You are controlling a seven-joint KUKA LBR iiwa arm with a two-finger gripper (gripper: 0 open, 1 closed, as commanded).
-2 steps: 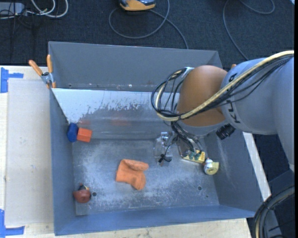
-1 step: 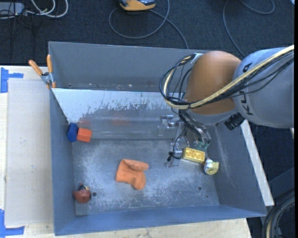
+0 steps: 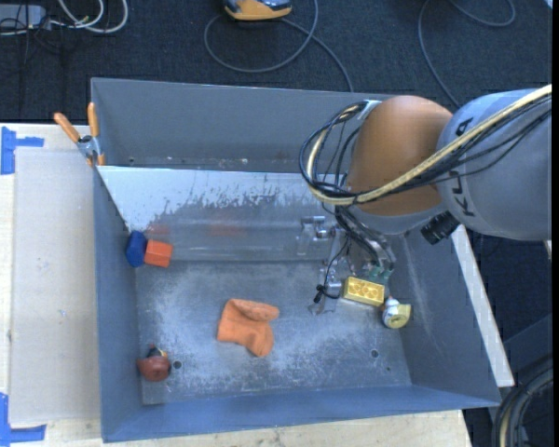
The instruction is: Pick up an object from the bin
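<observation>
1. Our gripper [image 3: 328,294] hung low in the right half of the bin [image 3: 261,138], close to the floor. We could not tell if it was apart or together.
2. We saw a flat yellow block [image 3: 364,291] just beside it, on the side of the bin's right wall.
3. A small yellow and white round piece [image 3: 396,315] lay near that block, closer to the right wall.
4. An orange lump [image 3: 246,324] lay in the middle of the floor, well apart from the gripper.
5. At the left wall a blue cube [image 3: 136,248] touched an orange cube [image 3: 158,253], and a reddish ball [image 3: 154,366] sat in the near left corner.
</observation>
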